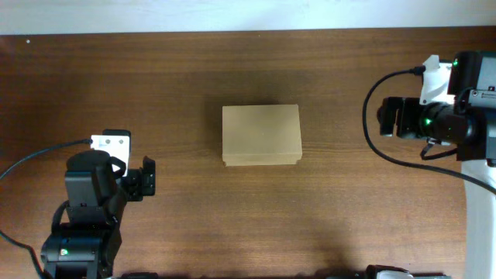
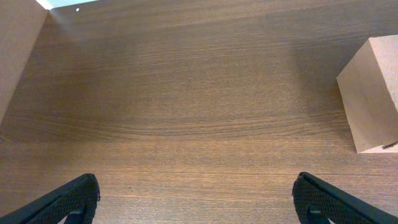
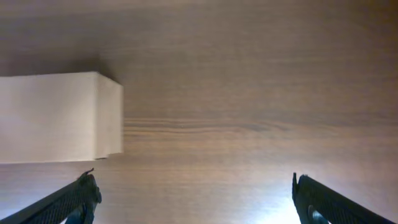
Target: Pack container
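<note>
Left gripper (image 2: 196, 186) spread wide, right gripper (image 3: 195, 183) likewise, container (image 1: 260, 135) apparently closed

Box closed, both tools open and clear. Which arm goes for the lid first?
Right, narrowly. The right tool, open, sits level with the cardboard box and points at its side. The left tool, also open, lies past the box's near edge, so it likely needs a diagonal approach.

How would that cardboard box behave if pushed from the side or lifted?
The box sits flat, lid shut, so a push would probably slide it on the smooth table rather than roll it. Plain cardboard suggests it is light, and its walls may give under a hard squeeze.
</note>
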`<control>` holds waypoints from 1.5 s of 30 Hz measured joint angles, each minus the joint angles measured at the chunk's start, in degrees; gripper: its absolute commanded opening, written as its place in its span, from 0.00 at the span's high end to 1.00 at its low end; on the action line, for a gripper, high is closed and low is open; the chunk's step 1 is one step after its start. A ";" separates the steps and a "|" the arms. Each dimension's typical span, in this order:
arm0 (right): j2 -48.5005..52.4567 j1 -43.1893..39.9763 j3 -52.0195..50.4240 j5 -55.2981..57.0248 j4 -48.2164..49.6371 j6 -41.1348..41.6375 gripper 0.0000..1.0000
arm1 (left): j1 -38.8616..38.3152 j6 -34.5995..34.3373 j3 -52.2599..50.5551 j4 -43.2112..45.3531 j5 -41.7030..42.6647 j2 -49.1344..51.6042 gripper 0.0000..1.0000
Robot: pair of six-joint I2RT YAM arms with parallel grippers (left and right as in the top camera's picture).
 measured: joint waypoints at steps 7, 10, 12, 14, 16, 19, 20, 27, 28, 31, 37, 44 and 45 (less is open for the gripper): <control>-2.10 0.00 0.00 -6.47 -0.20 0.00 0.01 | 0.00 0.00 0.00 0.00 0.00 0.00 0.01; -4.44 0.00 0.00 -9.31 -0.31 -0.02 0.01 | 0.00 0.00 0.00 0.00 0.00 0.00 0.01; -5.73 0.00 0.00 -9.81 -1.01 0.02 0.01 | 0.00 0.00 0.00 0.00 0.00 0.00 0.01; -6.38 0.00 0.00 -9.81 -1.07 0.04 0.01 | 0.00 0.00 0.00 0.00 0.00 0.00 0.01; -6.47 0.00 0.00 -9.27 -1.01 -0.13 0.01 | 0.00 0.00 0.00 0.00 0.00 0.00 0.01; -6.36 0.00 0.00 -6.99 0.24 -0.17 0.01 | 0.00 0.00 0.00 0.00 0.00 0.00 0.01; -6.36 0.00 0.00 -6.23 0.92 -0.20 0.01 | 0.00 0.00 0.00 0.00 0.00 0.00 0.01; -6.58 0.00 -0.02 -3.41 6.01 -0.46 0.01 | 0.00 0.02 0.00 0.02 0.00 0.00 0.01; -6.97 0.00 -0.22 -3.34 7.34 -0.50 0.01 | 0.00 0.00 0.00 0.00 0.00 0.00 0.01; -10.34 0.00 -2.51 -2.93 10.51 -0.55 0.01 | 0.00 0.00 0.00 0.00 0.00 0.00 0.01; -25.38 0.00 -14.64 -2.49 16.09 -0.57 0.01 | 0.00 0.00 -0.04 -0.02 -0.04 0.00 0.01; -42.97 0.00 -34.77 -2.49 21.53 -0.57 0.01 | 0.00 0.00 -0.07 -0.02 -0.07 0.00 0.01; -44.41 0.00 -37.00 -2.51 21.77 -0.55 0.01 | 0.00 0.00 -0.07 -0.02 -0.07 0.00 0.01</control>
